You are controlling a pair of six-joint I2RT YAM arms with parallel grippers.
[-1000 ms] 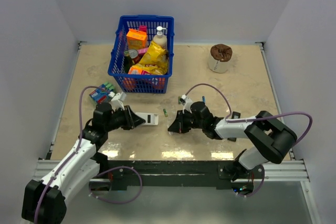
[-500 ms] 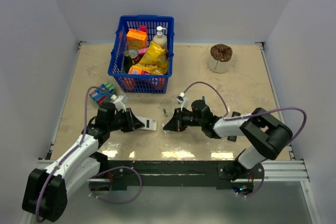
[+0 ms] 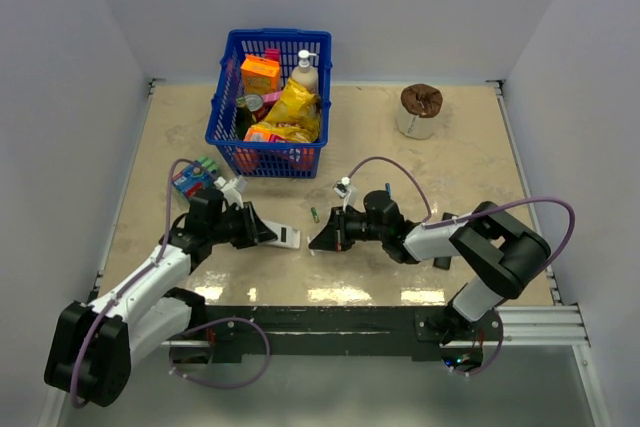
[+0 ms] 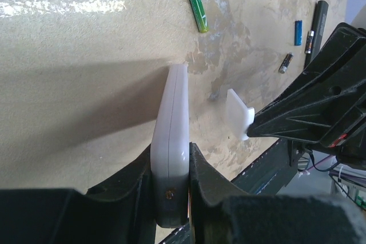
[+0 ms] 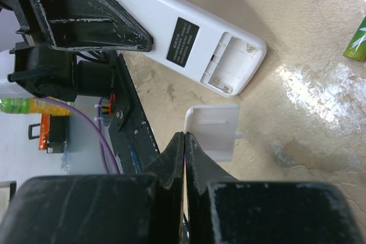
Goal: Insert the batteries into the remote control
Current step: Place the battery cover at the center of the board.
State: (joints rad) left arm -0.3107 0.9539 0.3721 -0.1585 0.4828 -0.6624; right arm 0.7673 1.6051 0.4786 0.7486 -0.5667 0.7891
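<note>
The white remote control (image 5: pixel 183 37) lies back side up, its battery bay (image 5: pixel 233 64) uncovered and holding nothing. My left gripper (image 4: pixel 170 161) is shut on the remote's near end (image 3: pixel 285 237); the left wrist view shows the remote edge-on. The small white cover piece (image 5: pixel 213 128) is pinched at the tips of my right gripper (image 5: pixel 185 135), held above the table. A green battery (image 4: pixel 198 8) lies beyond the remote, also visible from above (image 3: pixel 314 214). Farther right lie a blue battery (image 4: pixel 298 32) and a dark battery (image 4: pixel 285 63).
A blue basket (image 3: pixel 268 142) of groceries stands at the back left. A roll with a brown top (image 3: pixel 420 110) is at the back right. A colourful pack (image 3: pixel 195 177) lies left of the basket. A slim black remote (image 4: pixel 318 24) lies by the right arm.
The left gripper has lowered the remote slightly. The right gripper has edged left toward it. Both stay shut.
</note>
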